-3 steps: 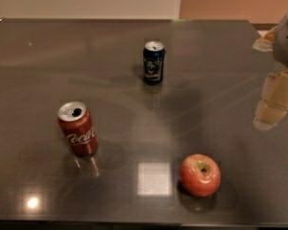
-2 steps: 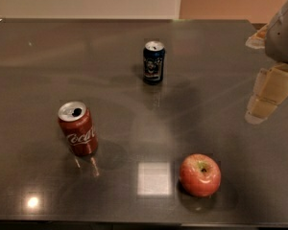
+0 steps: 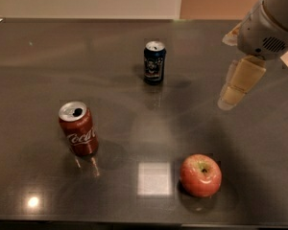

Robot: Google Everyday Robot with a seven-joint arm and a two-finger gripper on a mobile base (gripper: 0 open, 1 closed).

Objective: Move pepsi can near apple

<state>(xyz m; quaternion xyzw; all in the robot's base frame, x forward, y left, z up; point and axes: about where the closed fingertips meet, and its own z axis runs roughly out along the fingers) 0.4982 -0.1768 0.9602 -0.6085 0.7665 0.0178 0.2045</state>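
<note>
1. The claw hung at the right of the frame above the table, holding nothing. It was spread wide open.
2. Nearest, at lower right, sat the apple, round and waxy; a bump would likely roll it.
3. At left of centre stood a red cola can of thin metal.
4. Farthest, at upper centre, the pepsi can stood upright, well apart from the apple. An off-centre grasp could tip its smooth cylinder on the glossy dark table.

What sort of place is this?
Probably a lab or office test counter: a dark glossy tabletop holds a pepsi can, a Coca-Cola can and an apple, with a robot gripper hovering at the right.
</note>
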